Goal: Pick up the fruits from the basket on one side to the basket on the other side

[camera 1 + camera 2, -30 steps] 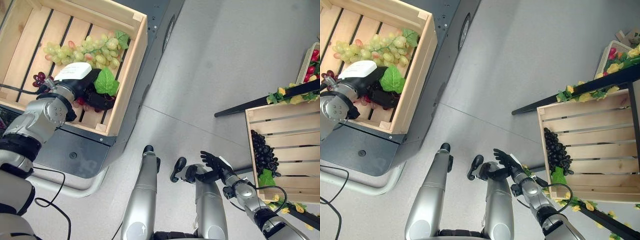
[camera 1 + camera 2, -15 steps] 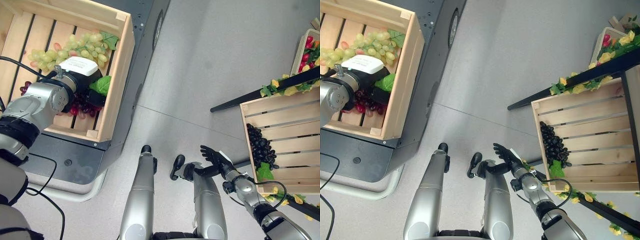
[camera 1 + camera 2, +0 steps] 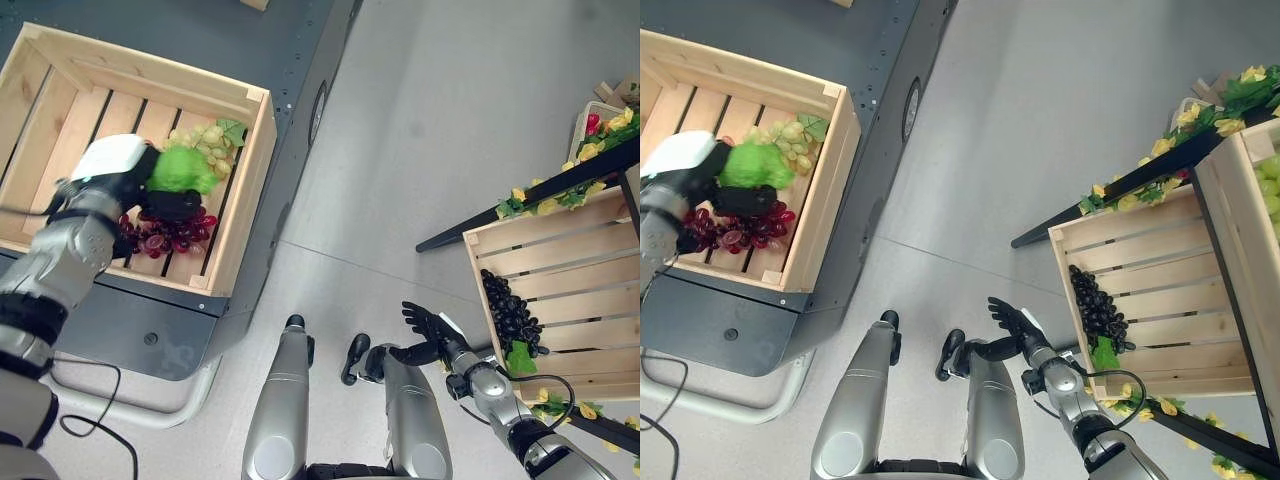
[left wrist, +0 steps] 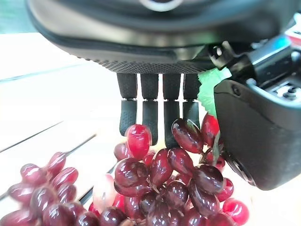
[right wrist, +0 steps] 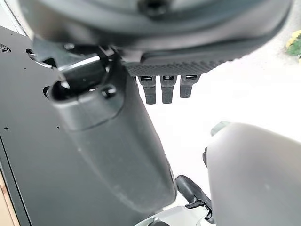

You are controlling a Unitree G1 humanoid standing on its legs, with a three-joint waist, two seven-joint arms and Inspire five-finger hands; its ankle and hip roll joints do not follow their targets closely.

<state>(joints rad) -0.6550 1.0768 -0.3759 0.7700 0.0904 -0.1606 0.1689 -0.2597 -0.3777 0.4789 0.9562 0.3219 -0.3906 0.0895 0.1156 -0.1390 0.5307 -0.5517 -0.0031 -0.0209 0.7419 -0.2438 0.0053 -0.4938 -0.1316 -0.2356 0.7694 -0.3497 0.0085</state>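
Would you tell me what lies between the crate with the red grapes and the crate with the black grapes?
In the left eye view, bare grey floor separates the left crate from the right crate.

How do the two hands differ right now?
The left hand is inside the left crate, fingers curled round the red grapes; the right hand hangs over the floor, open, holding nothing. Both are dark.

floor (image 3: pixel 450 110): pale grey, smooth, a thin seam crossing it | left: dark grey metal platform (image 3: pixel 110 300) on a white tubular frame (image 3: pixel 130 415) | right: black rack bar (image 3: pixel 520 205) with yellow flower garland (image 3: pixel 525 200)
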